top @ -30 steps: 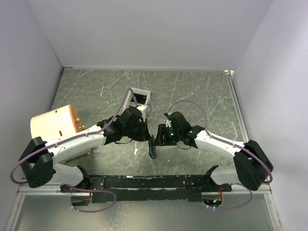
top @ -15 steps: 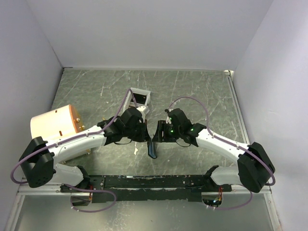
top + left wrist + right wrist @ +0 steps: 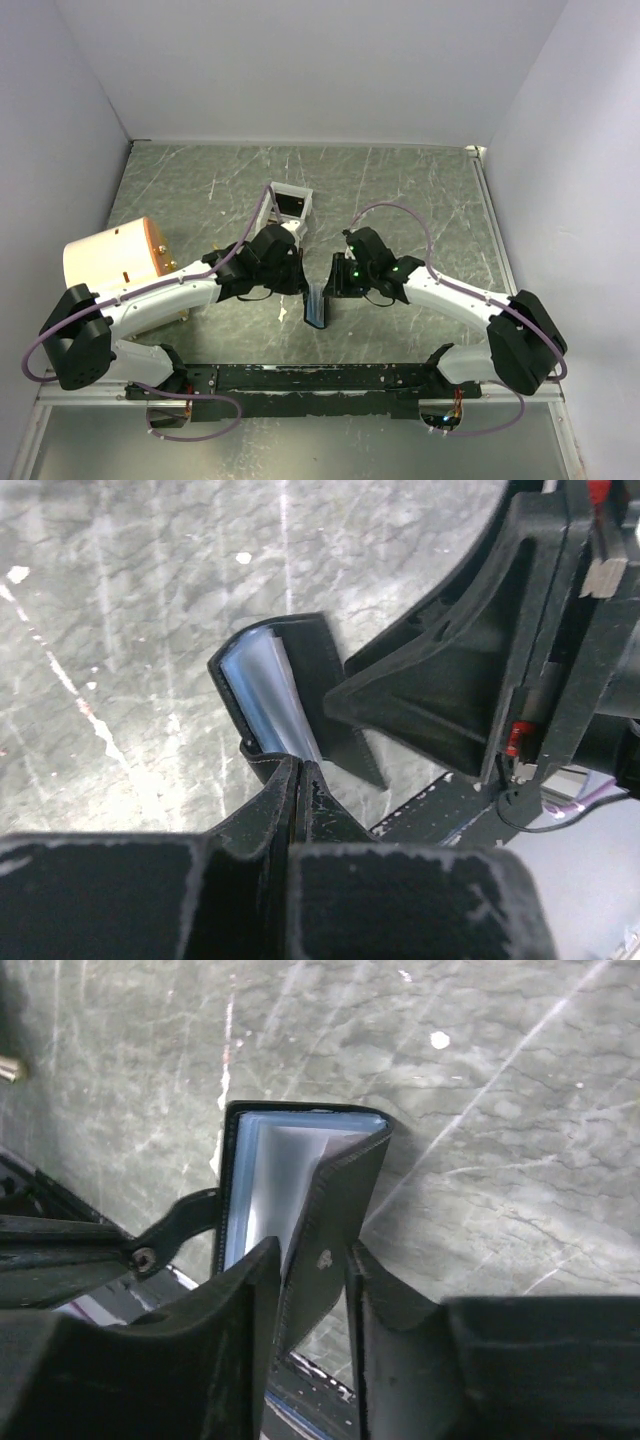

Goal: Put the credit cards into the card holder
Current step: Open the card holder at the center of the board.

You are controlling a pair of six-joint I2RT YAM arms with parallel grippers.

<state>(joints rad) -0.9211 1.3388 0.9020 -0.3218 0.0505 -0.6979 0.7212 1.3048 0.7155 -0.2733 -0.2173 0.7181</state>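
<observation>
From above, the holder [image 3: 316, 306] is held up off the table [image 3: 420, 190], with the left gripper [image 3: 304, 290] and right gripper [image 3: 331, 285] meeting over it from either side. Each appears to take one flap, a sensible way to pull the fold apart so the pockets show. A white box [image 3: 290, 203] sits well apart toward the back. Its inside is dark, and I cannot tell whether the cards lie there; none shows plainly in any view. In the left wrist view, the fingers [image 3: 262, 815] are pressed together on the near black edge of one flap. This pins that side while the pale blue-grey lining opens away from them toward the other arm. In the right wrist view, the fingers [image 3: 245, 1305] straddle the other black flap, which runs slantwise through the gap. They stand partly spread, close on both sides, but I cannot tell whether the pads actually clamp it. The fold gapes only narrowly, so I judge the step in hand is opening the holder wider. No card is loaded yet.
</observation>
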